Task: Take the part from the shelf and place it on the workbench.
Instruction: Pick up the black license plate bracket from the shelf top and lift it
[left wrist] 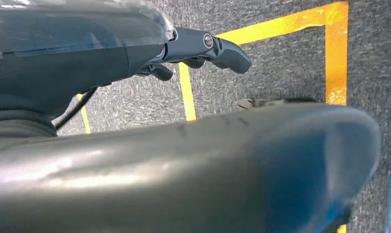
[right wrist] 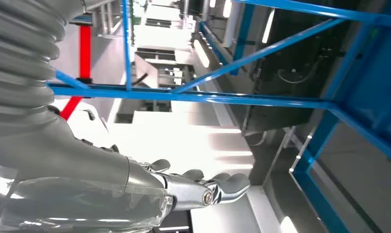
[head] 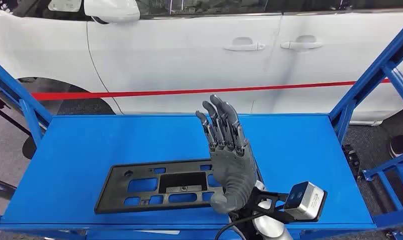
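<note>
Your right robot hand (head: 228,155) is raised over the blue desk (head: 294,150), fingers straight and spread, holding nothing. The black part (head: 154,186) lies flat on the desk toward 7 o'clock, its right end behind your palm, so placement looks finished. Your left robot hand (left wrist: 203,51) hangs toward the floor, fingers open and extended, empty.

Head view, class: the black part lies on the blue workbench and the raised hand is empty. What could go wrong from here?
1. The right hand, fingers spread, hangs over the black part's right end; lowering or withdrawing carelessly could nudge it.
2. The part lies near the blue workbench's front edge, so a push might slide it off.
3. The wrist camera sits low by that edge and could catch it.
</note>
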`<state>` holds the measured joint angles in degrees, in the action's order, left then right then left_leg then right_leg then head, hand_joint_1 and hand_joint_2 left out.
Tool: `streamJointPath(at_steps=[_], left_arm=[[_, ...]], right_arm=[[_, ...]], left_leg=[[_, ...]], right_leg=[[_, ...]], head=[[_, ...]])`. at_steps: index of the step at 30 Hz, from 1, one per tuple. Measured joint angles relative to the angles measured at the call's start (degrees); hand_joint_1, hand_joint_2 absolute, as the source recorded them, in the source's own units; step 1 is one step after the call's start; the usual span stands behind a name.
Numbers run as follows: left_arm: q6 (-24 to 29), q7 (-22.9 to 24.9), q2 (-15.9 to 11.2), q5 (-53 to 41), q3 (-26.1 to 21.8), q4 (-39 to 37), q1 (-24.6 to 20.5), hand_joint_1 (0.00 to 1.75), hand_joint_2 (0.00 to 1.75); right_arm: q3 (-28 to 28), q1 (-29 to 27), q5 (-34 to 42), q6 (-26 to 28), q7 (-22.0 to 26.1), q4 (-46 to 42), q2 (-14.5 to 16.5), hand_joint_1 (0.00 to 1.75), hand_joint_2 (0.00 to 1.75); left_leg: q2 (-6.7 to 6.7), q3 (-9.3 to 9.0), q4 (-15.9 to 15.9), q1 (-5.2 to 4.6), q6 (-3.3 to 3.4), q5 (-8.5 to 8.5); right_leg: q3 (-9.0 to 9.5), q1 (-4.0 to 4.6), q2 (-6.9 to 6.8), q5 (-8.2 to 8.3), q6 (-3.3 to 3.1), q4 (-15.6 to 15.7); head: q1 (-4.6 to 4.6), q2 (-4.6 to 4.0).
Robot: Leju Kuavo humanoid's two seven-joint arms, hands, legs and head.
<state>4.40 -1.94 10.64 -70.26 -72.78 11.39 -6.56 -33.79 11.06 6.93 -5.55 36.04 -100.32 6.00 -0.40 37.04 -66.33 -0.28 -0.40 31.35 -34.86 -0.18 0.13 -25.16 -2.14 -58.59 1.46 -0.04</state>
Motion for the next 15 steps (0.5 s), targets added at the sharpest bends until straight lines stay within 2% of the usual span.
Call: streamJointPath(at_steps=[3,4,5,7,8,9,10,12,13,14,15], left_arm=[[-0.19,0.17,0.0,0.01,0.0,0.0,0.03,0.0,0.0],[-0.3,0.24,0.0,0.01,0.0,0.0,0.04,0.0,0.0],[-0.39,0.32,-0.01,0.01,-0.01,0.0,0.03,0.0,0.0],[-0.44,0.39,-0.04,0.01,-0.02,0.0,-0.08,0.0,0.0],[-0.46,0.41,-0.06,0.01,-0.02,0.0,-0.18,0.0,0.0],[-0.48,0.44,-0.07,0.01,-0.02,0.0,-0.27,0.0,0.0],[-0.49,0.48,-0.07,0.01,-0.02,0.0,-0.33,0.0,0.0],[-0.51,0.56,-0.07,0.01,-0.02,0.0,-0.3,0.0,0.0],[-0.51,0.58,-0.07,0.01,-0.02,0.0,-0.31,0.0,0.0],[-0.5,0.59,-0.07,0.01,-0.02,0.0,-0.35,0.0,0.0],[-0.5,0.58,-0.07,0.02,-0.02,0.0,-0.4,0.0,0.0]], right_arm=[[0.02,-0.01,-0.06,0.26,-0.41,0.01,0.07,0.0,1.75],[0.03,-0.01,-0.07,0.29,-0.56,0.02,0.08,0.0,1.75],[0.05,-0.01,-0.07,0.28,-0.67,0.02,0.1,0.0,1.75],[0.07,0.02,-0.07,0.28,-0.7,0.02,0.22,0.0,1.75],[0.09,0.04,-0.07,0.27,-0.7,0.02,0.3,0.0,1.75],[0.11,0.09,-0.07,0.26,-0.72,0.02,0.39,0.0,1.75],[0.13,0.14,-0.07,0.24,-0.73,0.02,0.46,0.0,1.75],[0.16,0.22,-0.06,0.22,-0.76,0.02,0.53,0.0,1.75],[0.19,0.23,-0.04,0.22,-0.76,0.02,0.54,0.0,1.75],[0.22,0.23,-0.02,0.22,-0.77,0.02,0.54,0.0,1.75],[0.25,0.24,0.02,0.22,-0.78,0.02,0.54,0.0,1.75]], left_leg=[[0.01,2.0,-6.94,0.39,-0.5,3.46],[0.02,1.89,-8.0,0.58,-0.72,3.83],[0.03,0.7,-6.87,0.76,-0.9,3.19],[0.03,-4.36,0.89,1.07,-1.06,0.58],[-0.01,-6.55,4.63,1.03,-0.94,-0.48],[-0.08,-7.96,7.16,0.96,-0.7,-1.11],[-0.14,-8.4,8.22,0.85,-0.34,-1.34],[-0.13,-8.0,8.22,0.68,0.54,-2.17],[0.0,-7.76,8.35,0.7,0.99,-2.71],[0.14,-7.39,8.51,0.73,1.45,-3.3],[0.28,-6.88,8.66,0.8,1.82,-3.93]], right_leg=[[-0.58,-0.01,-0.2,0.44,0.04,-0.07],[-0.93,-0.04,-0.24,0.71,0.14,-0.12],[-1.29,-0.09,-0.25,1.0,0.29,-0.2],[-1.98,-0.24,-0.22,1.54,0.73,-0.51],[-2.24,-0.22,-0.21,1.77,1.02,-0.71],[-2.41,-0.2,-0.21,2.03,1.38,-0.83],[-2.49,-0.16,-0.21,2.32,1.75,-0.85],[-2.59,-0.22,-0.17,2.98,2.52,-0.62],[-2.84,-0.33,-0.13,2.75,2.85,-0.8],[-3.36,-0.45,-0.1,1.62,3.13,-1.65],[-4.21,-0.54,-0.09,-0.5,3.36,-3.62]], head=[[0.0,0.0],[0.0,0.0],[0.0,0.0],[0.01,0.0],[0.01,0.0],[-0.03,0.0],[-0.07,0.0],[-0.14,0.0],[-0.15,0.0],[-0.16,0.0],[-0.18,0.0]])
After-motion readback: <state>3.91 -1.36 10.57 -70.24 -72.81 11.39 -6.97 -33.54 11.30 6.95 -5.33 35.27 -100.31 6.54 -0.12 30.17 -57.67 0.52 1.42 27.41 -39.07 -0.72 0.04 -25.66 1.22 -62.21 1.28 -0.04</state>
